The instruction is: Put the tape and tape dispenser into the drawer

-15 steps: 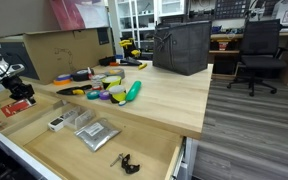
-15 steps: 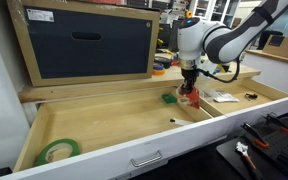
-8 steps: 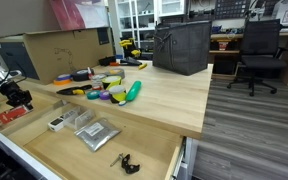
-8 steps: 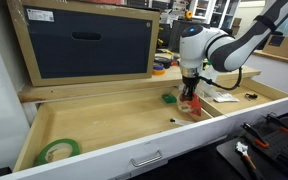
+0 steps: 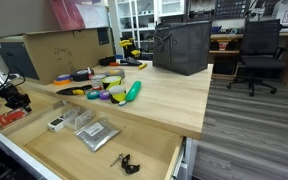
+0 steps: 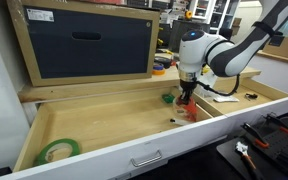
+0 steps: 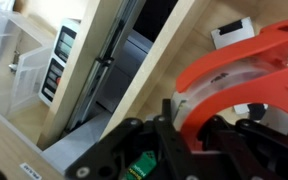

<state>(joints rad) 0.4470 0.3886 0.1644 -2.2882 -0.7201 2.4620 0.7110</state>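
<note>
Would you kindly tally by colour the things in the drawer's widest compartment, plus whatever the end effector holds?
Green: 2 (flat green tape roll, small green object)
White: 1 (small white item with black ends)
Red: 1 (red tape dispenser, gripped by the end effector)
Total: 4

Your bench is a pale wooden tabletop point(image 5: 169, 95) carrying a cardboard box point(image 5: 62, 50), a dark fabric bin point(image 5: 181, 48), a long green object point(image 5: 134, 91) and a scatter of small coloured items point(image 5: 104, 90) just beside it. Under its front edge the drawer point(image 6: 104, 120) stands open, plywood, divided. You have a green tape roll point(image 6: 56, 151) in the wide compartment's near corner and a small green item point(image 6: 169, 98) near the divider; next compartment: clear packets point(image 5: 94, 132), a white device point(image 5: 57, 123), a small black clip point(image 5: 126, 161).
</note>
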